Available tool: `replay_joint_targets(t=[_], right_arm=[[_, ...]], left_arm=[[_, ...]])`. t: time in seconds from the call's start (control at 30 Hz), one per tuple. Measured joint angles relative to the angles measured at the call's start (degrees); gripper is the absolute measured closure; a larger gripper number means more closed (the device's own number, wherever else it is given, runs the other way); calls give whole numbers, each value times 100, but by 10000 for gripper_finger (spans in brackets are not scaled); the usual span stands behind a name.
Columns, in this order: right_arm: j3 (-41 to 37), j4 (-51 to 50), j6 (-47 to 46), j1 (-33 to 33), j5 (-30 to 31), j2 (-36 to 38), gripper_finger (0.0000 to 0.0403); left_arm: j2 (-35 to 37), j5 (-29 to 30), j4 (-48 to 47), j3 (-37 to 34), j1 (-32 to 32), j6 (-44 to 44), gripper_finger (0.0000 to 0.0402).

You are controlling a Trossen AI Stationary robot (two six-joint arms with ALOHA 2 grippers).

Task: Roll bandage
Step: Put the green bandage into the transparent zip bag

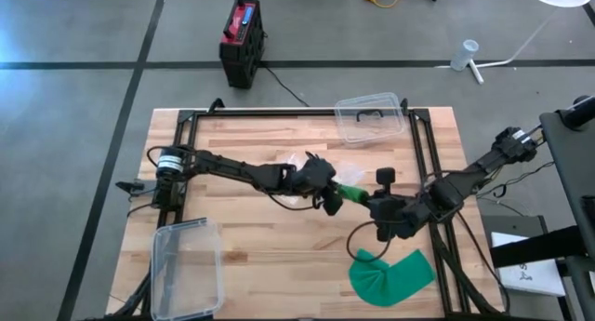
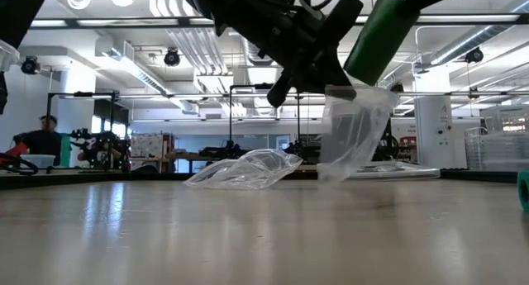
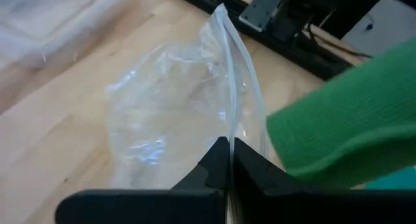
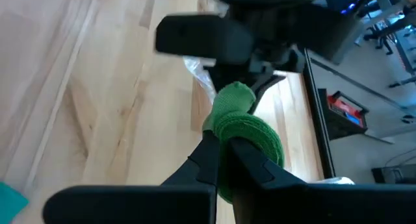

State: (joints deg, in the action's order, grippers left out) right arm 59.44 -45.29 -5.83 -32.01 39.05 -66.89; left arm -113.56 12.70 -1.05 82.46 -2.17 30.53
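Observation:
My left gripper point(image 1: 327, 193) is at mid-table, shut on a clear plastic zip bag point(image 2: 355, 128), which hangs below it; the bag also shows in the left wrist view point(image 3: 169, 113). My right gripper point(image 1: 361, 198) comes in from the table's right, shut on a green rolled bandage point(image 4: 250, 136). The roll point(image 3: 351, 113) sits right beside the bag's top edge, and it stands tilted in the low view point(image 2: 378, 29). A teal bandage point(image 1: 390, 274) lies flat on the table near the front right. My left gripper pinches the bag's top zip edge point(image 3: 229, 130) between its two fingers. The bag hangs slack below the fingers, and its lower end point(image 2: 331, 173) is at about table level. My right gripper pinches the green roll's near end between its two fingers, which lie along the roll. The roll is lifted clear of the table, its free end point(image 4: 231, 97) pointing at my left gripper.
A second crumpled clear bag point(image 2: 248, 168) lies on the table behind. An open clear tub point(image 1: 372, 116) stands at the far edge and another point(image 1: 186, 265) at the near left. A black frame point(image 1: 423, 172) borders the work area.

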Motion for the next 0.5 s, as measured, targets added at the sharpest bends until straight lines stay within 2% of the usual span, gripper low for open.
replay_joint_targets(t=[0.07, 0.27, 0.4, 0.5], right_arm=[[0, -66, -47, -4, 19, 0, 394], [65, -323, -214, -42, 643, 56, 394], [256, -222, 241, -211, 1324, 107, 394], [296, -213, 481, -255, 1451, 64, 394]], left_arm=[[41, -12, 43, 0, 10, 23, 401], [112, -161, 76, 2, -3, 30, 401], [127, -376, 4, 1, -14, 185, 401], [127, -473, 21, -2, -14, 294, 401]])
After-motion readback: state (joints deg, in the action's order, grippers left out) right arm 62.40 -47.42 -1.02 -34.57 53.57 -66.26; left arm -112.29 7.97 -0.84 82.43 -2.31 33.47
